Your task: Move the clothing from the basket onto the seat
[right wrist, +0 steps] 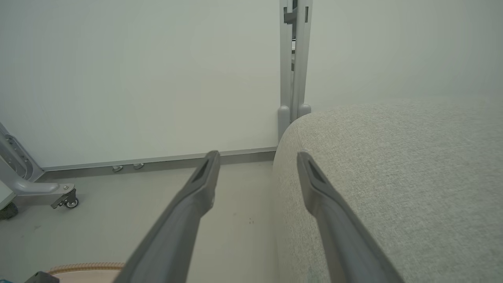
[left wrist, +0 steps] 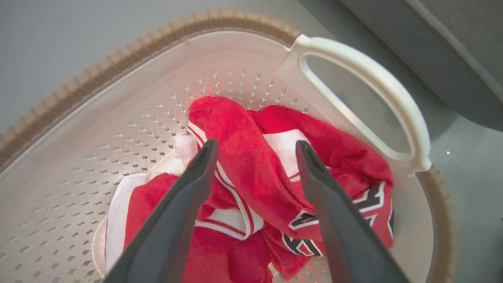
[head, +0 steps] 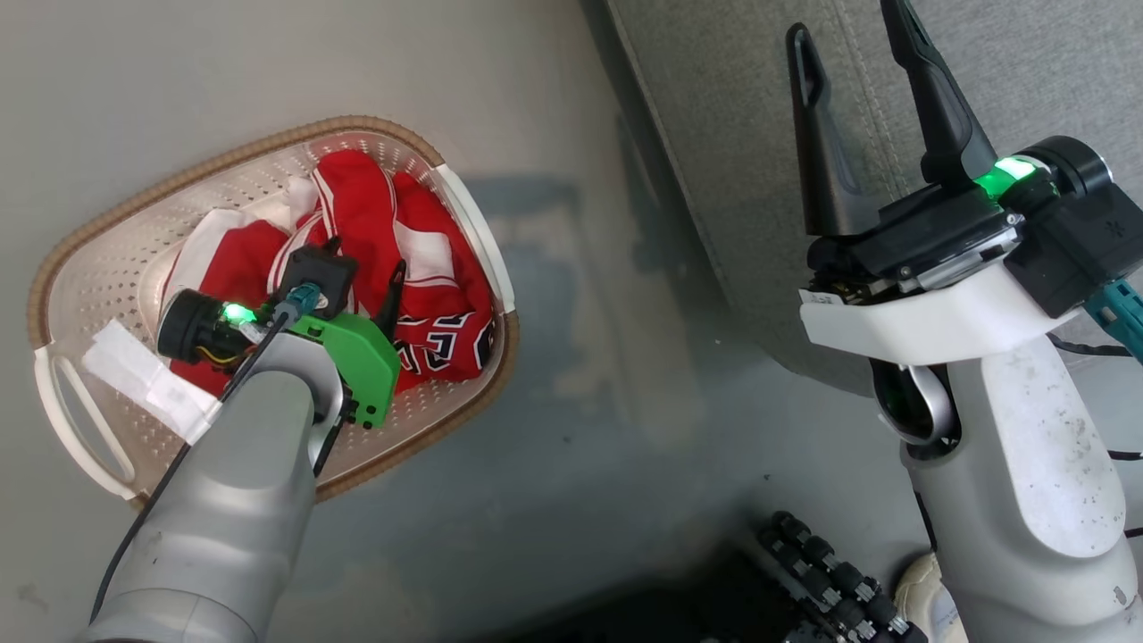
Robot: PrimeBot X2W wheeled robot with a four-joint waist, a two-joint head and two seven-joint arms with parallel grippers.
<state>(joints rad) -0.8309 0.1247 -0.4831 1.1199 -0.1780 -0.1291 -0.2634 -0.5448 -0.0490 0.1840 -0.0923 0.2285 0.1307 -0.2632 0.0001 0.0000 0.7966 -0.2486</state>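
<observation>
Crumpled red thin-fabric sports clothing point(left wrist: 239, 133) with white stripes and black-and-white lettering lies inside the small cream-white perforated plastic basket point(left wrist: 118, 63) with a brown braided rim, which stands on the grey floor point(head: 580, 429). The left gripper point(left wrist: 256, 145) reaches into the basket, fingers apart on either side of a raised red fold. Well apart from the basket, the right gripper point(head: 844, 22) hangs with fingers apart over the edge of the large grey woven-fabric seat point(right wrist: 393, 177).

This looks like a bare test room or lab dressed with home items, not a lived-in home. A plain pale wall point(right wrist: 137, 78) meets a metal skirting strip point(right wrist: 165, 159) and smooth grey floor point(right wrist: 98, 224). A grey metal frame point(right wrist: 27, 188) stands on a castor point(right wrist: 71, 202). A lone grey upholstered seat point(right wrist: 393, 177) stands near a laundry basket point(head: 107, 268).
</observation>
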